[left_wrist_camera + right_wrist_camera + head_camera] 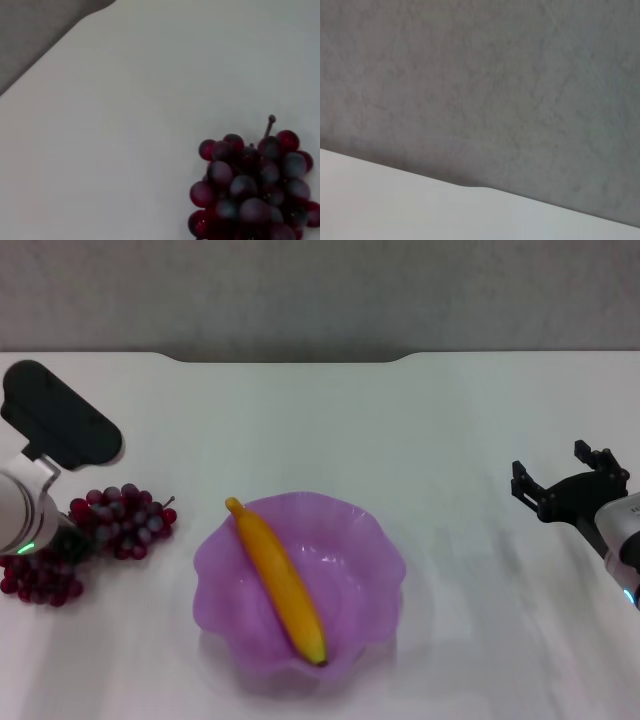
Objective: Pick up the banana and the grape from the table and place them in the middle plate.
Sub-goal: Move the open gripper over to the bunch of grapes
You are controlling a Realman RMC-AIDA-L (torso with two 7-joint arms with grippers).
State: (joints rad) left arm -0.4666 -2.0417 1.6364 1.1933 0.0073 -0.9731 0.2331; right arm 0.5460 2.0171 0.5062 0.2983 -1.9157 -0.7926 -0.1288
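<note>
The yellow-orange banana [281, 582] lies diagonally inside the purple scalloped middle plate [372, 556], at the front centre of the white table [400, 420]. The dark red grape bunch [122, 520] is held in the air left of the plate. My left gripper [62, 543] holds the middle of the bunch and hides part of it, with grapes showing on both sides of it. The left wrist view shows the grape bunch [255, 190] hanging above the table surface. My right gripper [562, 472] hangs open and holds nothing at the far right, well away from the plate.
The table's far edge has a notch [290, 358], with a grey wall behind it. The right wrist view shows only that wall [480, 85] and a strip of the table [395, 205].
</note>
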